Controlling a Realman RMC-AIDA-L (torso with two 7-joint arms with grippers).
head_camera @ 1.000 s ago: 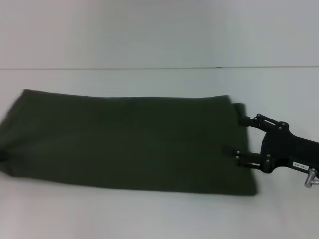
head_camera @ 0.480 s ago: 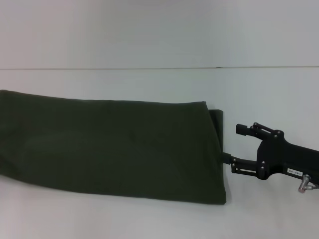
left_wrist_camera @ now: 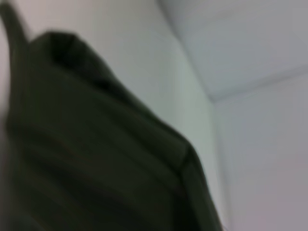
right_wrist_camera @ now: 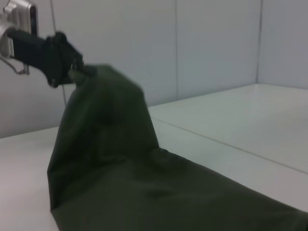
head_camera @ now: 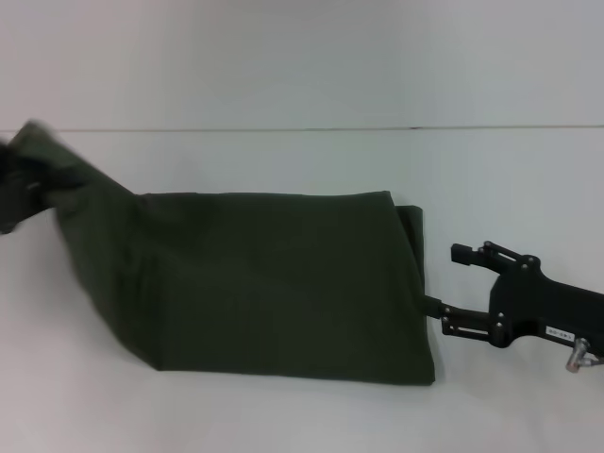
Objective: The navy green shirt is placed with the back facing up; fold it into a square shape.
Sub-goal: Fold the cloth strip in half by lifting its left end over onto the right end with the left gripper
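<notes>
You see the navy green shirt (head_camera: 283, 283) lying on the white table (head_camera: 510, 170) as a long folded band, plain side up, with no print showing. Its right end lies flat, with a lower layer showing just past the top fold at the edge nearest the right gripper (head_camera: 444, 283). That gripper rests low over the table just beside this edge: its fingers stand apart, the nearer fingertip (head_camera: 432, 304) touching or almost touching the cloth, the farther one clear of it, and nothing is held between them.

The shirt's left end is raised off the table and drawn up to a peak. The left gripper (right_wrist_camera: 67, 65) sits at that peak, clamped on the fabric, as the right wrist view shows. In the head view it is only a dark blur at the frame's left edge. The left wrist view shows hanging folds of cloth close up, with the wall behind
</notes>
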